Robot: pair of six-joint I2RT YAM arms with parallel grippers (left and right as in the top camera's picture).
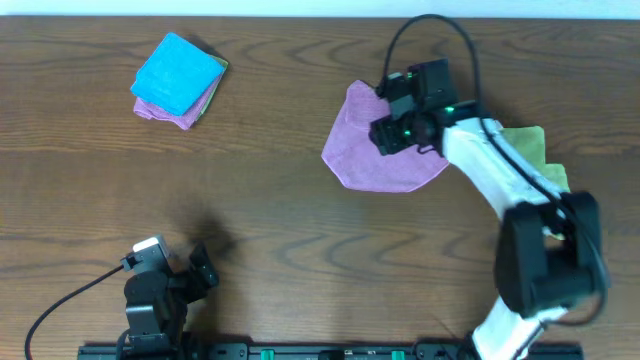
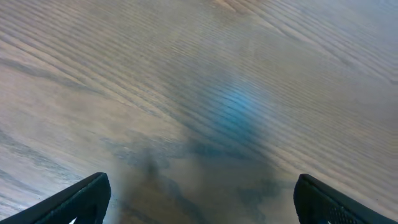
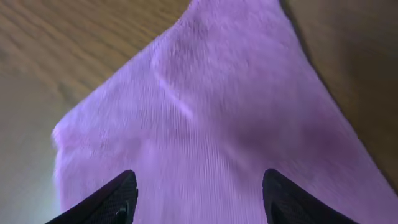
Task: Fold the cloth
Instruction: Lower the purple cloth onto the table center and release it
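Lilac-purple terry cloth (image 1: 385, 155) lies on the wooden table (image 1: 300, 210), right of centre and toward the far edge, spread in an uneven rounded shape with one point toward the far side. The right gripper (image 1: 400, 128) hangs directly over its far-right part. In the right wrist view its two dark fingertips (image 3: 118, 200) stand apart with only flat purple pile showing between and beneath them, so the pincer is partway open and has hold of nothing. The fabric under it looks smooth and settled, with one blunt corner at the left, and reads as resting on the table rather than lifted. Whether it is doubled over cannot be told for certain from above (the outline is too irregular for a plain single square, so a fold seems likely). The left gripper (image 1: 200, 268) sits near the front left of the table, well apart from the cloth. Its jaws are spread wide over bare wood and empty, probably parked out of the way. A lime-green cloth (image 1: 530, 145) lies just beyond the right arm, partly hidden by it, seemingly set aside. At the far left a bright blue cloth (image 1: 178, 75) tops a small stack of folded cloths, well apart from the work.
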